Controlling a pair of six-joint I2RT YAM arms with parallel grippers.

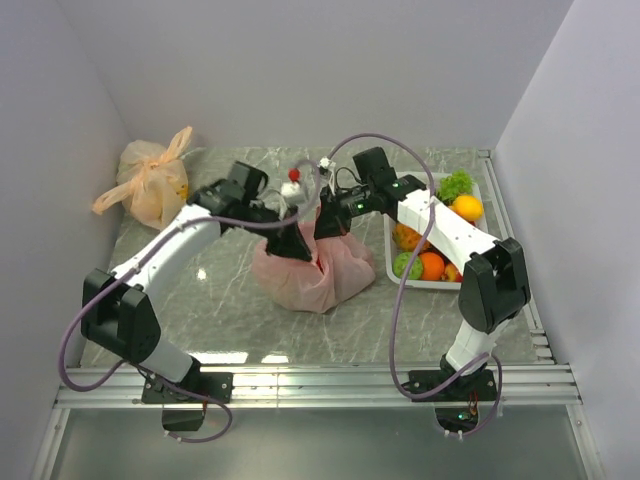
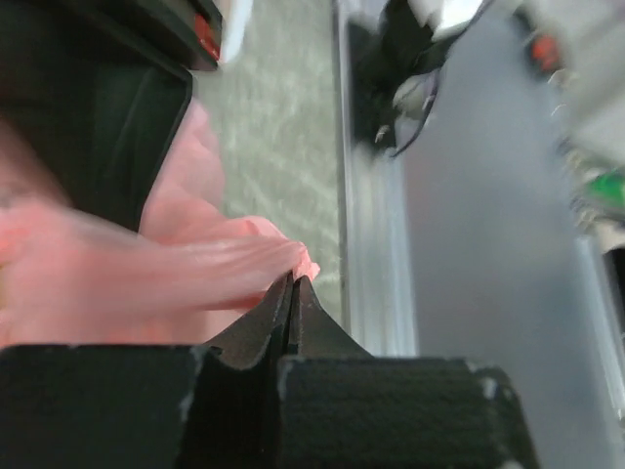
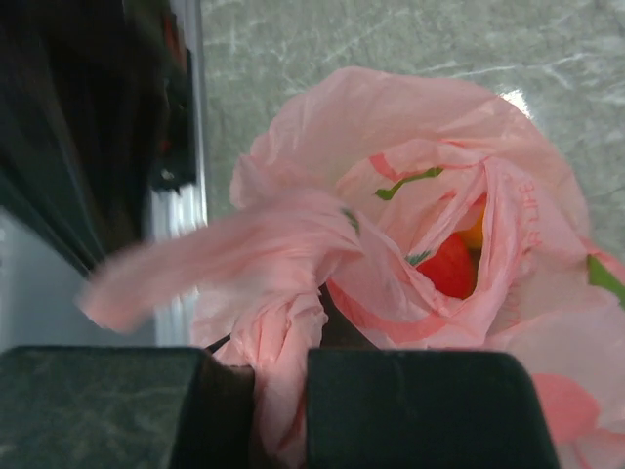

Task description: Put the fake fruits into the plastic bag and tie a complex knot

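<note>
Plastic bag (image 1: pixel 318 278), crinkly translucent pink, bulges rounded, twisted handles clamped in left jaws and right jaws.

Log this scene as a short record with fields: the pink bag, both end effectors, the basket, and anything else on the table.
pink bag: mid-table between the arms, mouth partly open
inside bag: a red fruit shows through the opening
left end effector: shut on a stretched strip of the bag's plastic
right end effector: shut on a bunched strip of the bag
basket: white, right of the bag, fruits in it
other: knotted orange bag, far left corner
</note>
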